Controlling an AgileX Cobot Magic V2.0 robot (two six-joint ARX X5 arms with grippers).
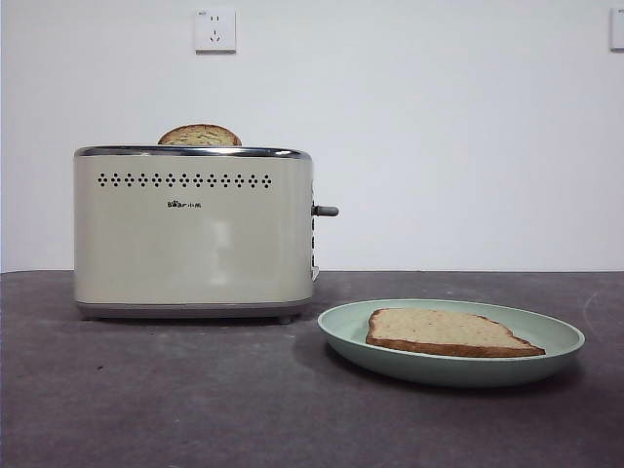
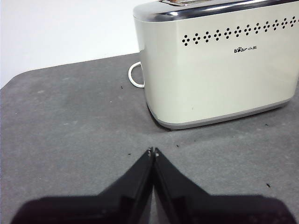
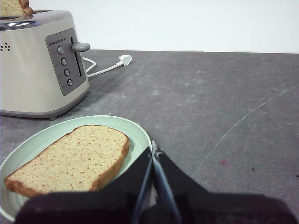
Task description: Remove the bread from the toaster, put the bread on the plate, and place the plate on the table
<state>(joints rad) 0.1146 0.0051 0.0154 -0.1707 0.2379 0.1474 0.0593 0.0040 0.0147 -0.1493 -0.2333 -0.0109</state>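
The pale tan speckled bread slice (image 1: 444, 331) lies flat on the shallow mint-green plate (image 1: 554, 353), resting on the dark grey table (image 1: 146, 400) beside the cream-white toaster (image 1: 193, 234). The left gripper (image 2: 153, 151) and the right gripper (image 3: 153, 150) are both closed, holding nothing.

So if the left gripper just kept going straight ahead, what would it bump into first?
Probably the boxy cream-white toaster. The left gripper, jaws shut, points across bare dark grey table toward the toaster's near corner, though it might just slip past.
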